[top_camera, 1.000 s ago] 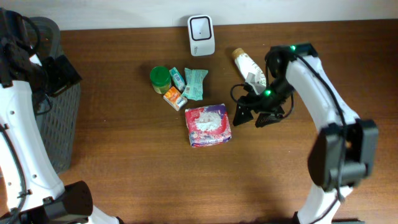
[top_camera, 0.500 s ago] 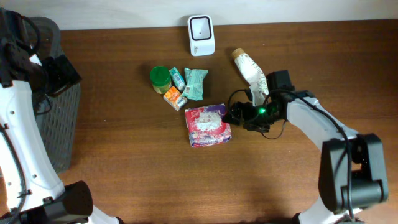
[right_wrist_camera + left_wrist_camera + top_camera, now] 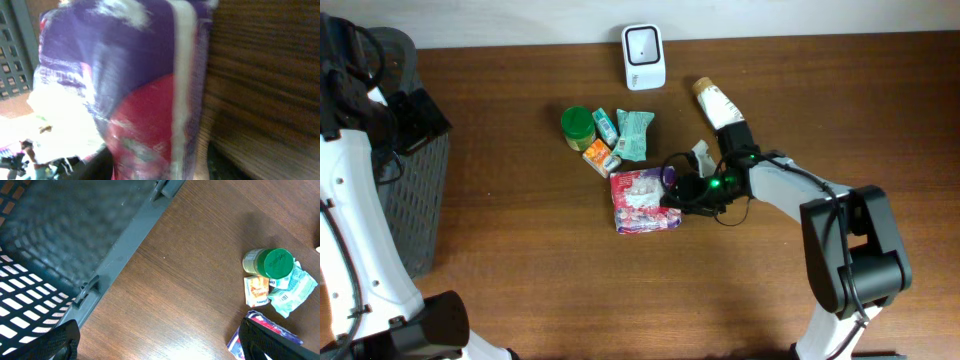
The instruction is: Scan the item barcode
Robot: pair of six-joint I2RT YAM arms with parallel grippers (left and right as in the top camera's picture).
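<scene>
Landmark: white scanner [image 3: 644, 44] with a dark window, standing at the back edge of the counter [image 3: 520, 260].
Task item: red, white and purple packet [image 3: 642, 200], lying in front of the scanner and well apart from it, farther out than the small goods.
Right arm [image 3: 790, 185]: reaches in low from the scanner's right and ends at the packet's right edge.
Right jaws: at that edge of the packet. The right wrist view is blurred and filled by the packet's wrapper [image 3: 140, 90], so I cannot tell whether they have closed on it.
Left arm [image 3: 350, 220]: far to the scanner's left, over the grey basket [image 3: 415, 200].
Left jaws: spread wide with nothing between them, the tips showing only in the bottom corners of the left wrist view.
Bottle [image 3: 713, 100]: white with a tan cap, lying just right of the scanner, cap end nearest it. Its far end goes under the right arm.
Green jar [image 3: 577, 125]: front-left of the scanner.
Small green carton [image 3: 606, 126]: touching the jar on the scanner's side.
Teal pouch [image 3: 635, 133]: straight in front of the scanner, beside the carton.
Orange sachet [image 3: 600, 156]: just beyond the jar and carton, between them and the packet.
</scene>
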